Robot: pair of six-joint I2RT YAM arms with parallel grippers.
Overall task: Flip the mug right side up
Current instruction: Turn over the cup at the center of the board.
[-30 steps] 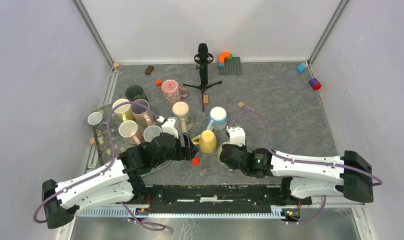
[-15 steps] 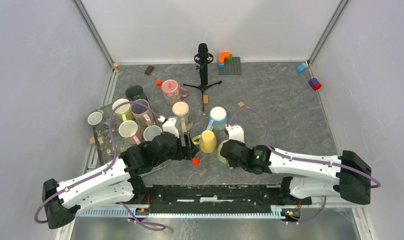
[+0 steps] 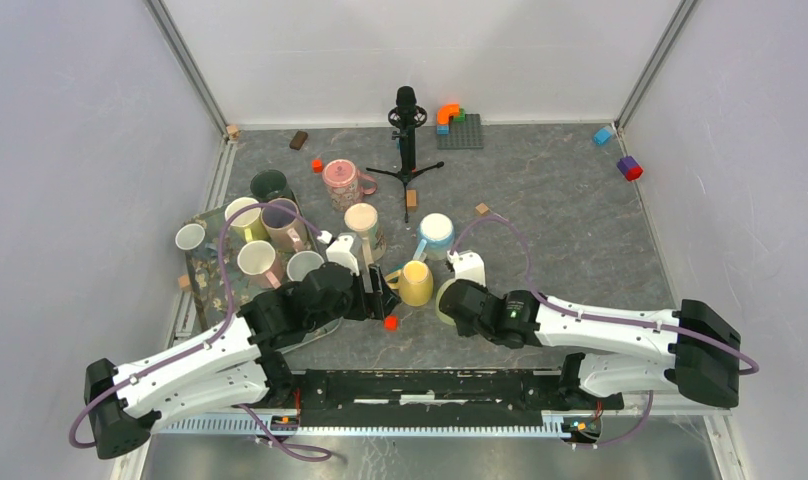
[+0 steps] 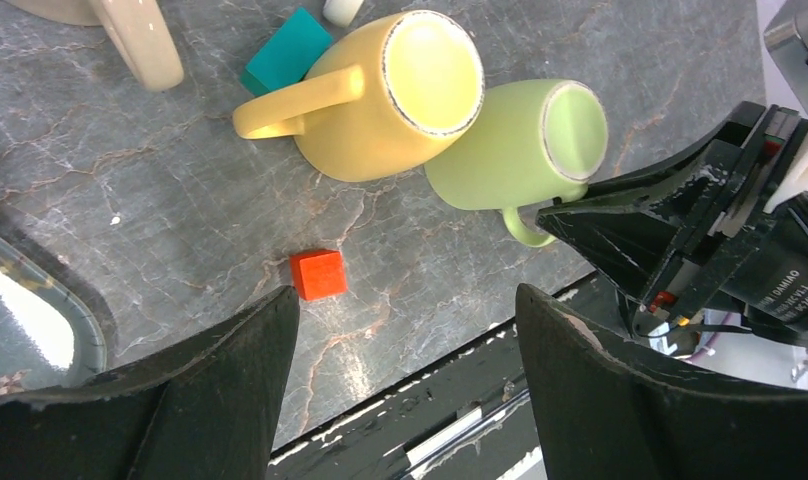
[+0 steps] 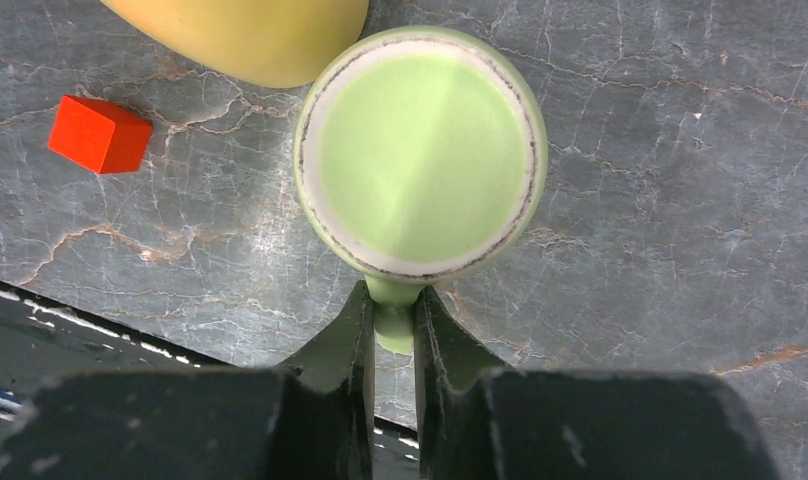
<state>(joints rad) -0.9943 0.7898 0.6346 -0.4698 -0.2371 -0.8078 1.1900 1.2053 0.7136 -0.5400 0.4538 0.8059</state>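
Top view, green mug: we find it upside down near the front of the counter, touching the yellow mug and partly under the right pincer.
Top view, change: the right wrist has shifted slightly toward the mugs since a second ago; the mugs are unmoved.
Left wrist, left pincer: released, black fingers spread wide above a matte red cube.
Left wrist, mugs: both glossy and rounded, bases up, pale foot rings showing.
Right wrist, right pincer: clenched on the green mug's looped handle.
Right wrist, counter: grey, veined, stone-look.

Bright even light, soft shadows
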